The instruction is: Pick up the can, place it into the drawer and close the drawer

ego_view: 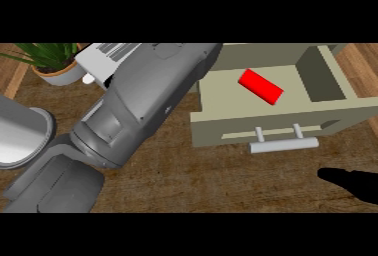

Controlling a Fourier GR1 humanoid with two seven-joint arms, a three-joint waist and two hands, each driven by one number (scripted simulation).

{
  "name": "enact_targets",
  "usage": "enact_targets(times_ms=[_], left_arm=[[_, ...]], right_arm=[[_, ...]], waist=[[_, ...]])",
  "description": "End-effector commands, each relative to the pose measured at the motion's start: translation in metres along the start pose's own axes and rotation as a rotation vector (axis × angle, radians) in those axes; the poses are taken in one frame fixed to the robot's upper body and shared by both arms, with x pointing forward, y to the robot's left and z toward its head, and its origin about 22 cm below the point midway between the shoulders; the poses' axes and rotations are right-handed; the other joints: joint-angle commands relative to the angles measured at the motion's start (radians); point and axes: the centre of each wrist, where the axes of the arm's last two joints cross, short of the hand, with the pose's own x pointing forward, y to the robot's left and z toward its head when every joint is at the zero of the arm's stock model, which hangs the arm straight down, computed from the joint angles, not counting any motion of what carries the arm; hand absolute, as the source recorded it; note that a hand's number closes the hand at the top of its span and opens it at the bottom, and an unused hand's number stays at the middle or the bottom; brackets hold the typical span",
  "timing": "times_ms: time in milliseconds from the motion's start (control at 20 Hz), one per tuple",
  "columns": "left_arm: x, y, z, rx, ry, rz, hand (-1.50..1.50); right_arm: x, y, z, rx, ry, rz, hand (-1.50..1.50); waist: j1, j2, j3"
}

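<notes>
A red can lies on its side on the floor of the open beige drawer, toward its back. The drawer's pale bar handle faces me. My left forearm runs as a big grey mass from the lower left up to the view's top edge beside the drawer's left wall; its hand is out of sight past that edge. At the lower right corner shows my right hand, black, fingers stretched out toward the left, holding nothing and lying below the drawer's front.
A potted plant stands at the back left, with a white appliance next to it, partly behind my arm. A grey round metal vessel sits at the left edge. Wooden counter spreads before the drawer.
</notes>
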Motion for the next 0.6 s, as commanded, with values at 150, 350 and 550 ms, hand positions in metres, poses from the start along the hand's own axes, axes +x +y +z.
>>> enact_targets(times_ms=[150,350,550], left_arm=[[0.012,-0.004,0.001,-0.002,-0.023,0.029,-1.50],[0.003,-0.002,0.000,0.004,-0.026,0.009,-1.50],[-0.004,0.003,-0.004,-0.008,-0.013,-0.015,-1.50]], right_arm=[[-0.013,0.028,-0.031,0.077,-0.034,0.237,-1.50],[-0.033,0.062,-0.040,0.118,-0.030,0.363,-1.50],[-0.053,0.080,-0.060,0.157,-0.024,0.434,-1.50]], waist=[[0.034,-0.002,0.000],[0.064,-0.011,-0.001],[0.075,-0.010,-0.001]])
